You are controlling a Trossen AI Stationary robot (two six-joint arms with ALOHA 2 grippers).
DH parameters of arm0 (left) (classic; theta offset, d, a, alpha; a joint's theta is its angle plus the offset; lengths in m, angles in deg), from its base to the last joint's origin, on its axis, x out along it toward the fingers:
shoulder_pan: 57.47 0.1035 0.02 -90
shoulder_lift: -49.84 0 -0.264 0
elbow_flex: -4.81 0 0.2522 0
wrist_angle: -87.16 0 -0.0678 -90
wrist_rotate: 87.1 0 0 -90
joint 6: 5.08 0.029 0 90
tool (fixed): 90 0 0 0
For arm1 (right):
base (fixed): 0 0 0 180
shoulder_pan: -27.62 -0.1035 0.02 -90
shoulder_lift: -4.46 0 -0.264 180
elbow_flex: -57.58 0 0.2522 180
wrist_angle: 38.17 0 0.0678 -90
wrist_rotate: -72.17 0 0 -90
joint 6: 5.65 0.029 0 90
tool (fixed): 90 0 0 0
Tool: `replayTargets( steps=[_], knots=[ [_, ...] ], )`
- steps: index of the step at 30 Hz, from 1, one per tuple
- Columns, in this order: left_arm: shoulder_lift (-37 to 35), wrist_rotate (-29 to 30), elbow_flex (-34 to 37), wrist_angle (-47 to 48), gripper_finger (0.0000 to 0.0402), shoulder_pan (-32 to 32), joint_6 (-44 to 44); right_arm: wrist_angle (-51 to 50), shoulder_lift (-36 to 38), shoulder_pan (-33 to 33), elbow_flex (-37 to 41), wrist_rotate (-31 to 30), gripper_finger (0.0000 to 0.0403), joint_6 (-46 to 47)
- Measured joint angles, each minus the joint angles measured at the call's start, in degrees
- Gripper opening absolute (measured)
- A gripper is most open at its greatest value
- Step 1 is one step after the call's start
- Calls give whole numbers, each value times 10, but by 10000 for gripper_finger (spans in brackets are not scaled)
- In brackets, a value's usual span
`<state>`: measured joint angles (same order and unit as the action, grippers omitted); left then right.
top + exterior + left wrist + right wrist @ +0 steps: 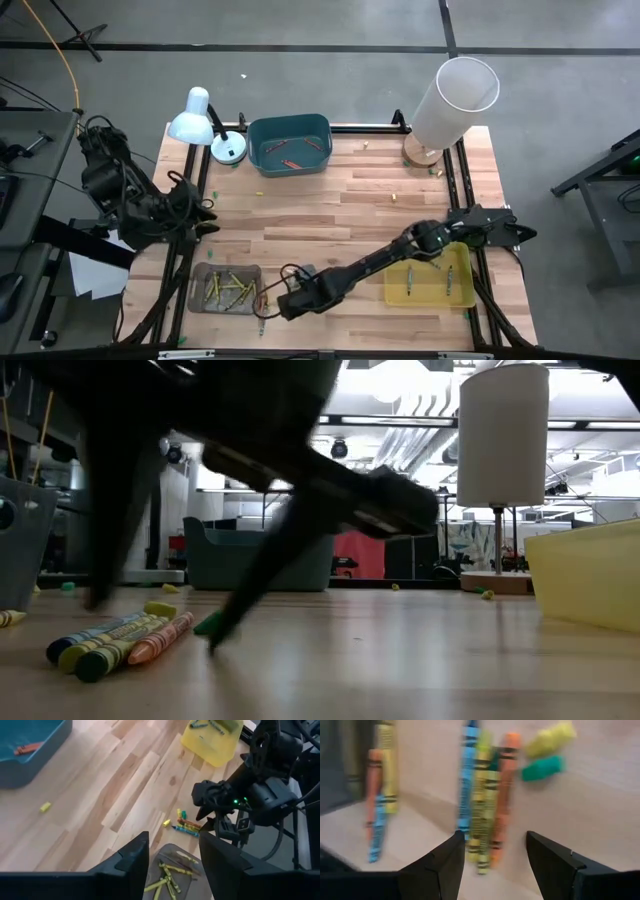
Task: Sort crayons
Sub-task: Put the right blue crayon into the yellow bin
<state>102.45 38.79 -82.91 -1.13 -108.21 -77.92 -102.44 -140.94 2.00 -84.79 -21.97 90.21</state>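
- reaching low across the table, the right gripper [272, 305] hangs with fingers spread wide, empty, just above loose crayons [485, 795] beside the grey tray [203, 299].
- left gripper [172, 857] waits raised at the table's left edge, fingers parted, empty.
- the low view shows the green stub [208, 624] beside the fingertip.

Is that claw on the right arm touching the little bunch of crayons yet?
Apart. The right wrist view shows the right gripper open, with wood visible between its fingers and the crayons.
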Motion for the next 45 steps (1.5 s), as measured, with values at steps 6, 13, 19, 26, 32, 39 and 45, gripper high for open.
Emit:
replayTargets(
  steps=[6, 13, 19, 26, 32, 39, 45],
  knots=[
    [2, 7, 0, 0, 159, 0, 15, -71, 2, -3, 0, -22, 204, 20],
    [3, 8, 0, 0, 159, 0, 15, -60, -7, 5, -2, -4, 204, 9],
    [-2, 6, 0, 1, 159, 0, 14, -54, -14, 5, -29, -19, 204, -6],
    [-3, 8, 0, 1, 159, 0, 11, -62, -9, 14, -1, 9, 204, 4],
    [-3, 13, 0, 2, 159, 0, -10, -103, -9, 21, 9, 12, 203, 13],
    [0, 81, 0, -10, 159, 1, -31, -170, -10, 28, -8, 11, 204, -54],
    [4, 108, 0, -39, 159, 6, -29, -220, 8, 20, -59, -18, 204, -228]
  ],
)
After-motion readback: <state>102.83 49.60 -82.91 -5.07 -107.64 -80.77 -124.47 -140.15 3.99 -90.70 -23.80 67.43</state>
